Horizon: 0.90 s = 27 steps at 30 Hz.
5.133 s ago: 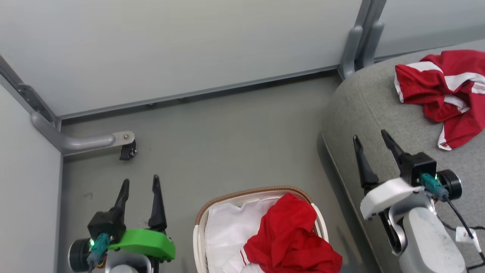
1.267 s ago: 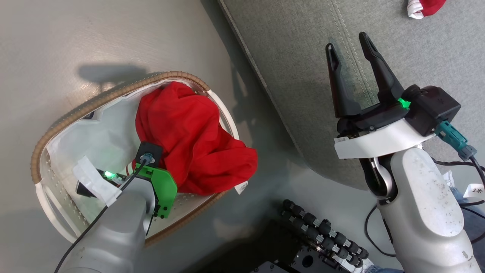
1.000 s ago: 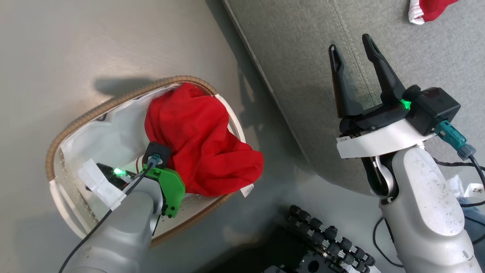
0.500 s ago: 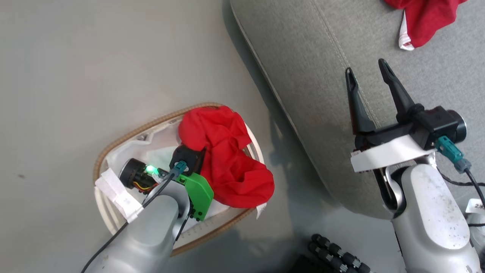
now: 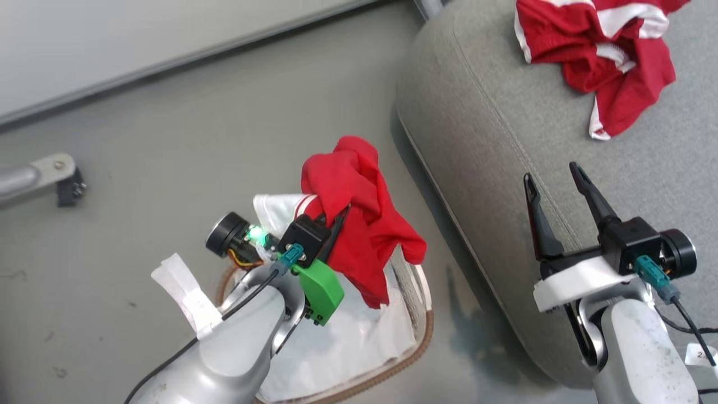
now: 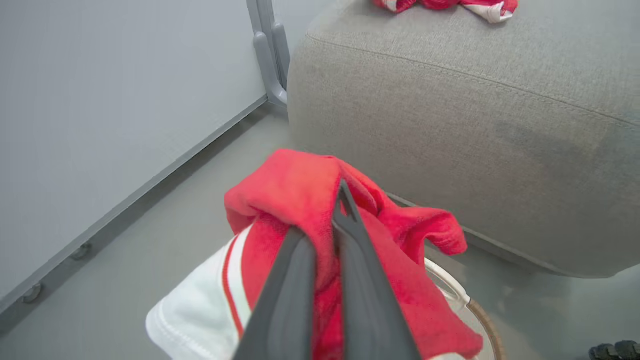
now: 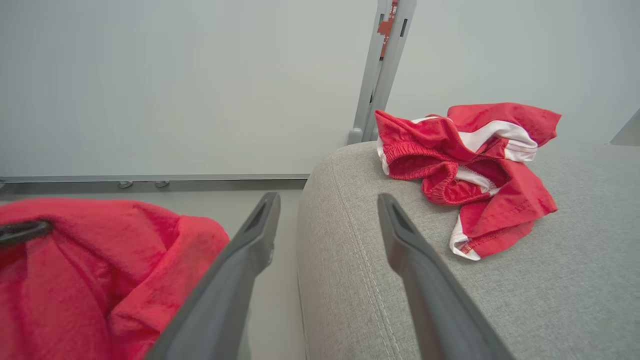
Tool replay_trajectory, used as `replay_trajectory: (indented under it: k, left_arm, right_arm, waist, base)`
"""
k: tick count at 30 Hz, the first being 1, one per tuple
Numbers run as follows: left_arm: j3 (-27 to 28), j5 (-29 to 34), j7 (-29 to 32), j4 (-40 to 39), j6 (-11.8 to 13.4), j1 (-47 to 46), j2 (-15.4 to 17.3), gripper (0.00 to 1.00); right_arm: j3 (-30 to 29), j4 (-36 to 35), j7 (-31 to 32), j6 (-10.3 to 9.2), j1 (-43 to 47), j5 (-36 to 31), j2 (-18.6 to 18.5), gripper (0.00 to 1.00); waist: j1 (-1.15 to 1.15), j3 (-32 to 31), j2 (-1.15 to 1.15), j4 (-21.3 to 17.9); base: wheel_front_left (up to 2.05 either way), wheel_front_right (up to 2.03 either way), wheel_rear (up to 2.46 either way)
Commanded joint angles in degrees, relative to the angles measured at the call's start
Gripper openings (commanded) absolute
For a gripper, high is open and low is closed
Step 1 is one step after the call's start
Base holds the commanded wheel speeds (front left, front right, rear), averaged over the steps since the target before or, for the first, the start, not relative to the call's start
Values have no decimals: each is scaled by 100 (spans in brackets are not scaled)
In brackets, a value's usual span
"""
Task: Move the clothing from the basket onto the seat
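Note:
My left gripper is shut on a bright red garment with a white striped part, held up above the basket. In the left wrist view the fingers pinch a fold of this clothing, which drapes down both sides. The basket's brown rim and white liner lie below. A second red-and-white garment lies crumpled on the grey seat, to the right of the basket. My right gripper stands open and empty over the seat's edge, with the lying garment beyond it.
Pale wall panels stand behind the grey floor. A grey metal foot with a black caster sits at the far left. A grey upright post stands at the seat's far corner.
My left gripper has risen out of the basket with the red garment hanging from it. The head camera has tilted up. The right gripper stays open.

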Motion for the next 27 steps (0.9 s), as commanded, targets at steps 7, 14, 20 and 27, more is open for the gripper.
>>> replay_trajectory:
  k: [7, 14, 20, 27]
  left_arm:
    - [-124, 253, -5, -500, -186, -538, 240, 0]
    - [-199, 290, 49, -725, -278, -1193, 460, 0]
    - [-284, 283, 120, -901, -313, -1707, 574, 0]
    - [-299, 182, 173, -963, -330, -2068, 605, 0]
  right_arm:
    - [6, 108, -12, -8, 389, -164, -22, 100]
    - [155, 195, -12, -8, 492, -186, -22, 100]
    - [314, 258, -12, -8, 464, -183, -21, 100]
    - [565, 304, -12, -8, 320, -156, -22, 100]
  waist:
    - [0, -1371, 0, 769]
    - [0, -1737, 0, 851]
    - [0, -1878, 0, 881]
    - [0, -1926, 0, 883]
  base:
    - [0, 0, 0]
    - [0, 0, 0]
    - [0, 0, 0]
    - [0, 0, 0]
